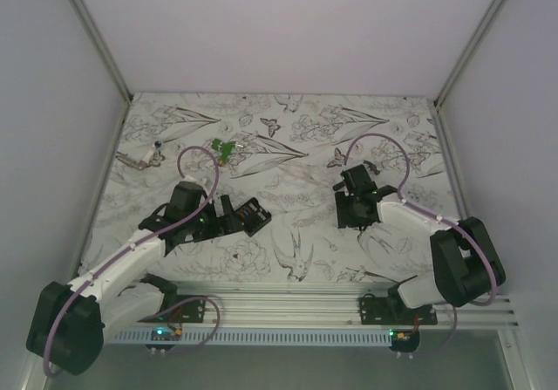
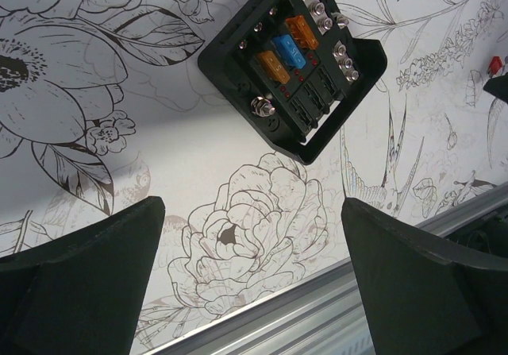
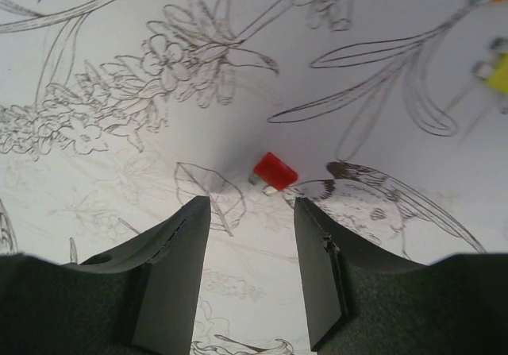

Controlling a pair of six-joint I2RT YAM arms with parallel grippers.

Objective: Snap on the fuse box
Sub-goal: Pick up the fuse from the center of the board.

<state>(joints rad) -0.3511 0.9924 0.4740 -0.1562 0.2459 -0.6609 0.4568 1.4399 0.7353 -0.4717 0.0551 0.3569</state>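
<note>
Okay, my left gripper (image 2: 252, 212) is spread wide, short of the fuse box (image 2: 292, 57) on the floral table (image 2: 95, 164), fuses (image 2: 302, 31) showing; my right gripper (image 3: 252, 206) stands half-spread and empty, a red fuse (image 3: 275, 171) just beyond its tips.

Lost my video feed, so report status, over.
Left end effector open, empty, short of fuse box. Right end effector open near loose red fuse. Fuse box on table, nothing blocking.
</note>
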